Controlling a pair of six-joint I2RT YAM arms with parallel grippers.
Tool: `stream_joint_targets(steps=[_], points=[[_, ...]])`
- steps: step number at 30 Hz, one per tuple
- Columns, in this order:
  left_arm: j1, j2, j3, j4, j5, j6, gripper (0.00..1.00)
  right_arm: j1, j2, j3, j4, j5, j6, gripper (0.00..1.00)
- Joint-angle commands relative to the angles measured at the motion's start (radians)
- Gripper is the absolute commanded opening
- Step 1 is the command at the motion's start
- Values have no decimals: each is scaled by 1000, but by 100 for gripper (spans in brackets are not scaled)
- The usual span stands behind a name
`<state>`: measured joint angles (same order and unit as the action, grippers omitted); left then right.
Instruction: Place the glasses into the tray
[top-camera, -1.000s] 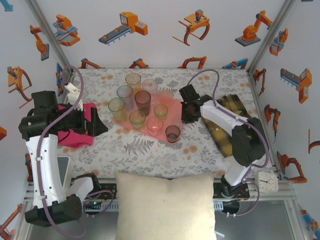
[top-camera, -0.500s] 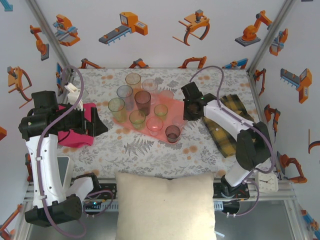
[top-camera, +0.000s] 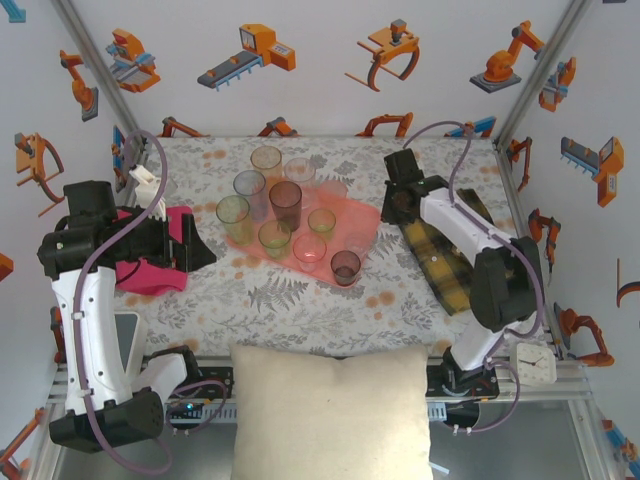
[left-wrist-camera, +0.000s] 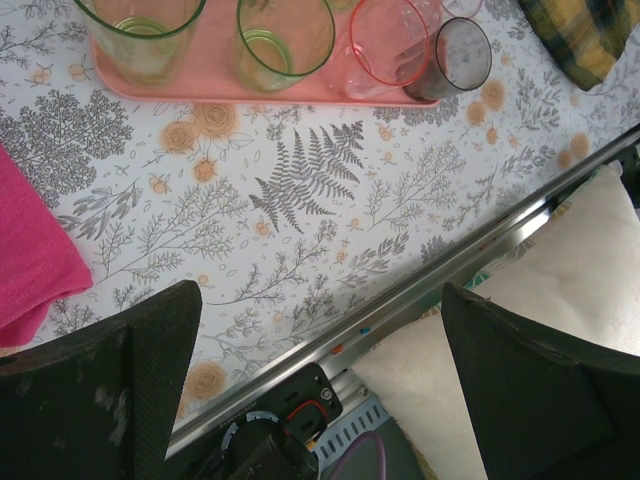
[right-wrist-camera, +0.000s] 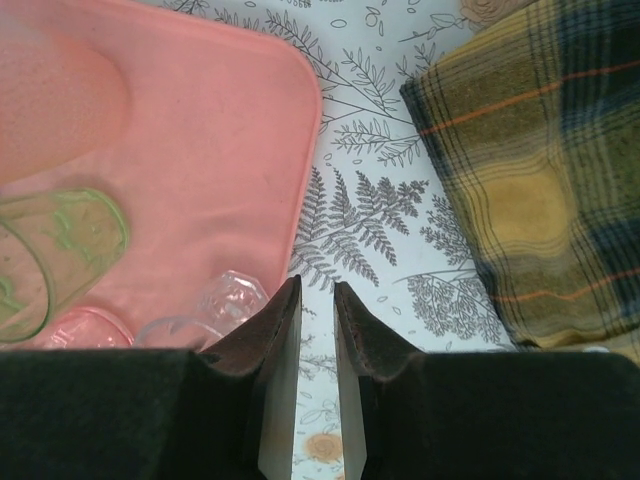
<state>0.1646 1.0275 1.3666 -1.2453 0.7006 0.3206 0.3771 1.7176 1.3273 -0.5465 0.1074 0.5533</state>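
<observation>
The glasses (top-camera: 285, 200) look like glossy translucent plastic, the tray (right-wrist-camera: 200, 120) smooth and matt, the plaid cloth (right-wrist-camera: 540, 180) coarsely woven.

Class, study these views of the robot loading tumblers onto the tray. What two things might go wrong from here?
1. The smoky tumbler stands at the near corner of the tray, close beside the pink tumbler. A nudge to either might tip it off the edge.
2. If the right pincer comes down low next to a clear tumbler at the tray's side, a sideways swing may knock it over.
</observation>
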Motion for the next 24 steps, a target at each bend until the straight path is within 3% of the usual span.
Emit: stream_joint_targets(steps=[1,24], points=[[4,6,26,-2,25,-9,97,-7,44,32,66,-39,32,24],[13,20,14,-5,19,-5,97,-8,207,46,105,-77,57,24]])
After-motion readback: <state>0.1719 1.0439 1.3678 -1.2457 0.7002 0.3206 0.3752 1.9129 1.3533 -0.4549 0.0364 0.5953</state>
